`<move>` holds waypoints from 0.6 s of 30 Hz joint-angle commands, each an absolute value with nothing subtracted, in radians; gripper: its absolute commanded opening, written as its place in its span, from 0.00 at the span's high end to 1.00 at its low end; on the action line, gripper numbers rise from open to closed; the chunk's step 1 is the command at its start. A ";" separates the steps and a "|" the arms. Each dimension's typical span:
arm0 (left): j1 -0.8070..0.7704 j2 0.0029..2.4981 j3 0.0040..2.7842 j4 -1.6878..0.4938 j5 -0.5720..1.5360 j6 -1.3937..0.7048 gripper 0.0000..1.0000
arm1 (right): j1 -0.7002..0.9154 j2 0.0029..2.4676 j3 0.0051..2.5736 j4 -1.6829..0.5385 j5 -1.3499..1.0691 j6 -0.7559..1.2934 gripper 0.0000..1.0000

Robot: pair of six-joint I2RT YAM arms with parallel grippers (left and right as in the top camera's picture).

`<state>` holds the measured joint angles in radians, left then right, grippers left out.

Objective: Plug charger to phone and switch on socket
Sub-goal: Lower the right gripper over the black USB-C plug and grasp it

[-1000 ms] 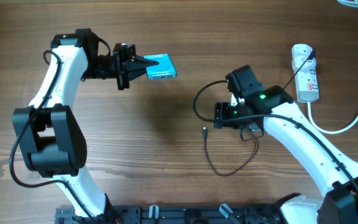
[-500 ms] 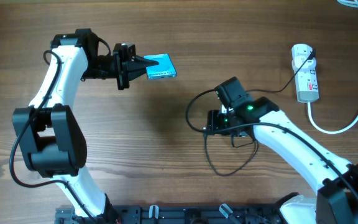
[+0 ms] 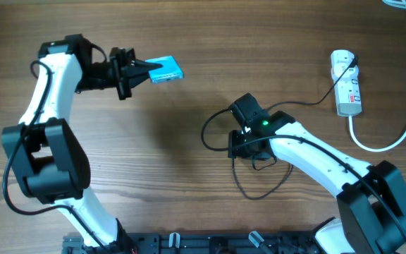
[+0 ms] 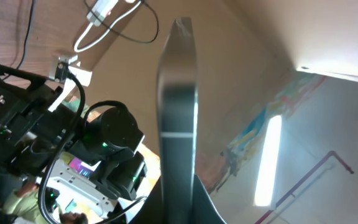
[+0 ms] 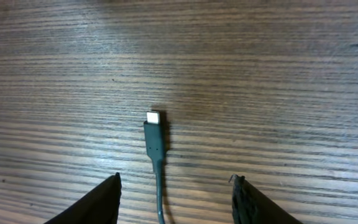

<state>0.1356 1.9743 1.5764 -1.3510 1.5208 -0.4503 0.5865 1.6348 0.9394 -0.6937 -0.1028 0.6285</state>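
My left gripper was clamped on the phone, holding it apparently clear of the table on my left side. My right gripper hung low with its fingers apart on either side of the charger, whose connector tip lay flat on the wood, ungripped. So the phone was in hand, but the cable was not yet picked up and the phone was not plugged in. The socket sat well apart at the far right, and I could not tell how its switch stood.
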 commanded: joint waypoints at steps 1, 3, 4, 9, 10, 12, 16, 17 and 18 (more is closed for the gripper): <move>0.166 1.943 1.578 -1.354 1.570 -0.452 0.96 | 0.604 1.648 0.958 -0.696 -0.059 0.635 0.44; 0.172 1.943 1.578 -1.354 1.570 -0.452 0.96 | 0.614 1.648 0.959 -0.698 -0.052 0.636 0.44; 0.173 1.943 1.578 -1.354 1.570 -0.452 0.96 | 0.620 1.648 0.962 -0.702 -0.049 0.638 0.44; 0.175 1.943 1.578 -1.354 1.570 -0.452 0.96 | 0.644 1.685 1.007 -0.733 -0.049 0.639 0.44; 0.175 1.943 1.578 -1.354 1.570 -0.452 0.96 | 0.644 1.701 1.022 -0.749 -0.045 0.639 0.44; 0.175 1.943 1.578 -1.354 1.570 -0.452 0.96 | 0.644 1.748 1.053 -0.780 -0.034 0.639 0.44; 0.175 1.943 1.578 -1.354 1.570 -0.452 0.96 | 0.644 1.822 1.106 -0.805 -0.035 0.641 0.44; 0.175 1.943 1.578 -1.354 1.570 -0.452 0.96 | 0.644 1.835 1.113 -0.806 -0.035 0.646 0.44; 0.175 1.943 1.578 -1.354 1.570 -0.452 0.96 | 0.644 1.844 1.116 -0.805 -0.034 0.655 0.44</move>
<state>0.1707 1.9743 1.5764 -1.3510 1.5208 -0.4503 0.6407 1.7958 1.0752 -0.8005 -0.0582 0.6304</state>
